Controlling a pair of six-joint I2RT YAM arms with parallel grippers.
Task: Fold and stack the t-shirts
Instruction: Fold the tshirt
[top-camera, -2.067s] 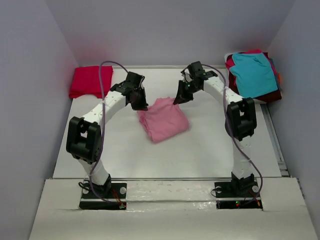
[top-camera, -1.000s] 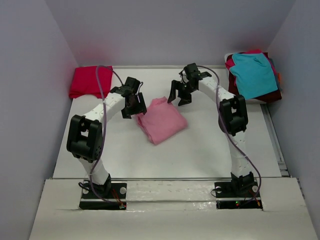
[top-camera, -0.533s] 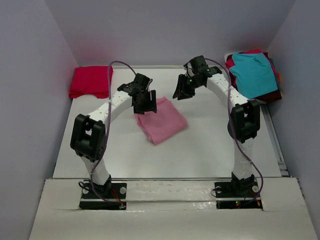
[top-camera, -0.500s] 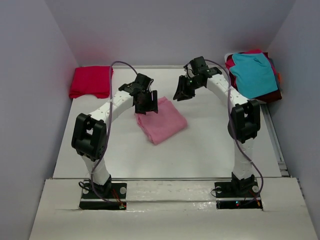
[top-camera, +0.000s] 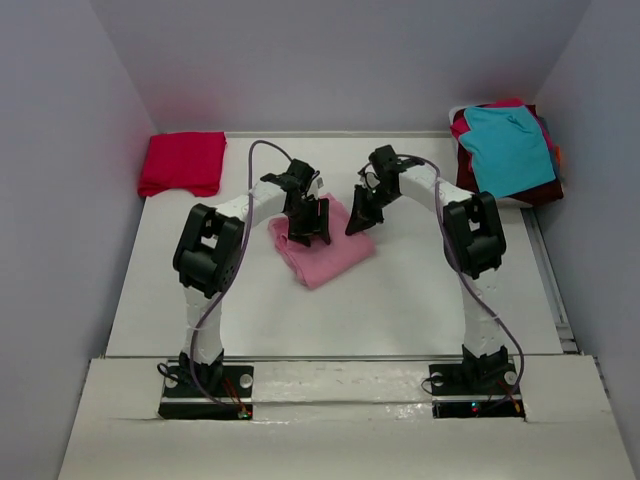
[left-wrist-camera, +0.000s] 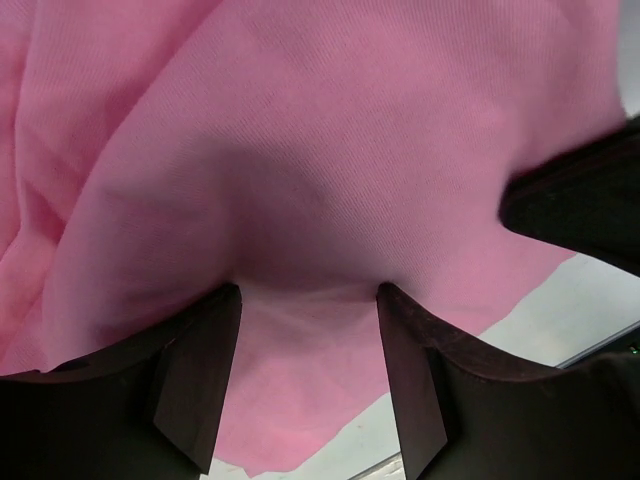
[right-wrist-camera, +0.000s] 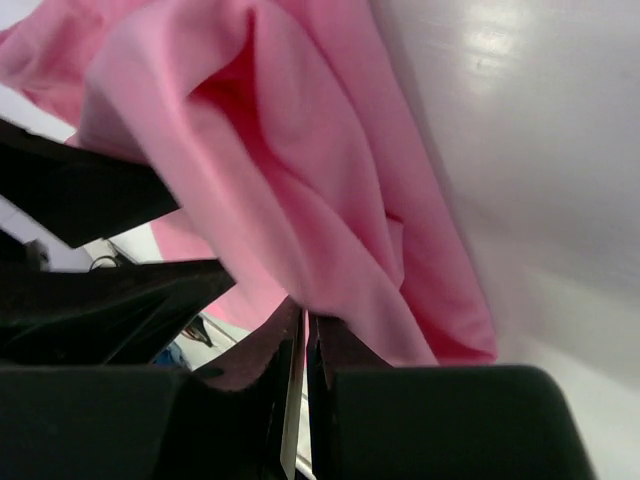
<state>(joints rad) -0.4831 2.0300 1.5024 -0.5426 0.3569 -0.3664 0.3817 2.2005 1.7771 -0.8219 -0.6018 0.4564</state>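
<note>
A light pink t-shirt (top-camera: 325, 252) lies folded mid-table, and my left gripper is on its middle, the right one at its right edge. My left gripper (top-camera: 306, 230) presses down on the shirt's middle. Its jaws stand open, and pink cloth (left-wrist-camera: 300, 150) bulges between the two fingers (left-wrist-camera: 200, 370). My right gripper (top-camera: 358, 222) sits at the right edge, shut on a fold of the pink t-shirt (right-wrist-camera: 330, 190) that meets its tips (right-wrist-camera: 303, 312). A crimson t-shirt (top-camera: 183, 162) lies folded at the far left. A teal t-shirt (top-camera: 508, 145) tops a pile with a maroon one (top-camera: 540, 192) at the far right.
Walls close the table in on the left, back and right. A white rail (top-camera: 548, 275) runs along the right side below the pile. In the left wrist view the right gripper's dark body (left-wrist-camera: 585, 205) shows close by on the right.
Both grippers dropped onto the pink shirt, the left on its middle, the right at its right edge. The left one swung right onto the cloth and opened part way. The right one closed from wide open onto a fold.
</note>
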